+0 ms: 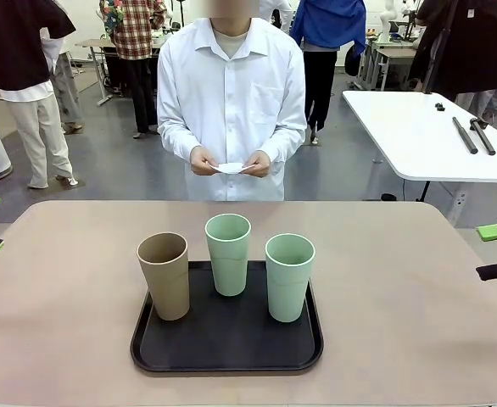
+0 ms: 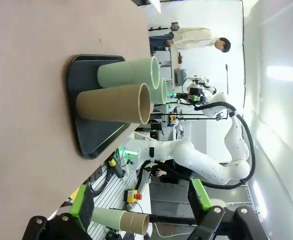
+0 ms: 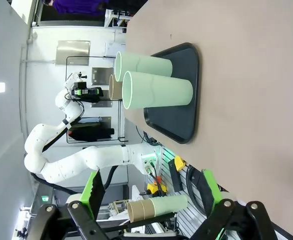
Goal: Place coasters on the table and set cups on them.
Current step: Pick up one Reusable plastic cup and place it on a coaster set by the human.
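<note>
While the person at the far side of the table [image 1: 62, 280] stands with both hands drawn in at the waist, a thin stack of white coasters [image 1: 229, 168] sits pinched between them, one hand [image 1: 203, 161] on each side. None of the doilies is down on the beige top yet.

All three cups stand upright on the black tray [image 1: 223, 348], which lies near the robot's edge of the table, about midway across it. The tan cup [image 1: 165, 275] takes the tray's left side, one mint cup [image 1: 228, 253] stands at the back in the middle, and the second mint cup [image 1: 289, 276] is on the right. They are close together but not touching.

From the left wrist, the left gripper [image 2: 139, 190] hangs off the table's side with its green-padded fingers spread wide and nothing between them; the tan cup is the nearest to it. Over on the other side, the right gripper [image 3: 150, 175] is the same story: fingers apart, empty, well clear of the tray, with a mint cup closest.

Behind the person, a white-topped table [image 1: 418, 127] carries a few dark tools.
</note>
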`<state>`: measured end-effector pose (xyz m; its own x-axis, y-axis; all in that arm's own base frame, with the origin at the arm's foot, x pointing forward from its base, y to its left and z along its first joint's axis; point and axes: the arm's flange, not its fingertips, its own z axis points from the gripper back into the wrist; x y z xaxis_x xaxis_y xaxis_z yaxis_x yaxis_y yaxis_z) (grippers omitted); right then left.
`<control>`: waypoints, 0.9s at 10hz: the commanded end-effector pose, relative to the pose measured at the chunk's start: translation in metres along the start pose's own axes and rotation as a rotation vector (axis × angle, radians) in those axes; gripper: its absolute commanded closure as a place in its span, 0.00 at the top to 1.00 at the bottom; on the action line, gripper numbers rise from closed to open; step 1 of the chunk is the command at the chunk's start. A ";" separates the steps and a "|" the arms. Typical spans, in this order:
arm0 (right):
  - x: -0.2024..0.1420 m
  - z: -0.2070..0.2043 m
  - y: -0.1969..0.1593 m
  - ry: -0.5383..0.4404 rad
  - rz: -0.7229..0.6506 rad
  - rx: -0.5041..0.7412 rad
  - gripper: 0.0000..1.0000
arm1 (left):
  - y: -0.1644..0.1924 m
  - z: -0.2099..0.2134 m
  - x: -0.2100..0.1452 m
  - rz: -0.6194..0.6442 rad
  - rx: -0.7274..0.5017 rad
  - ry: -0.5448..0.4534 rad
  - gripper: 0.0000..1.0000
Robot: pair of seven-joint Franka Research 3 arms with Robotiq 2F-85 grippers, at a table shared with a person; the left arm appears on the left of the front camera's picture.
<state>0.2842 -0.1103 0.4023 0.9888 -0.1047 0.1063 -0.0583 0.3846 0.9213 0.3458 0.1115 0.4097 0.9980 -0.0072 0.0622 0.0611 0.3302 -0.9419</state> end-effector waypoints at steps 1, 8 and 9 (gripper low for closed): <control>-0.001 -0.008 0.006 0.014 0.046 0.019 1.00 | -0.004 0.002 0.002 0.041 0.040 0.002 1.00; 0.000 0.000 0.000 0.000 0.000 0.000 1.00 | 0.000 0.000 0.000 0.000 0.000 0.000 1.00; 0.000 0.000 0.000 0.000 0.000 0.000 1.00 | 0.000 0.000 0.000 0.000 0.000 0.000 1.00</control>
<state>0.2837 -0.1102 0.4026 0.9889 -0.1034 0.1068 -0.0579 0.3935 0.9175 0.3457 0.1121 0.4089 0.9987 -0.0030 0.0507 0.0488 0.3359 -0.9406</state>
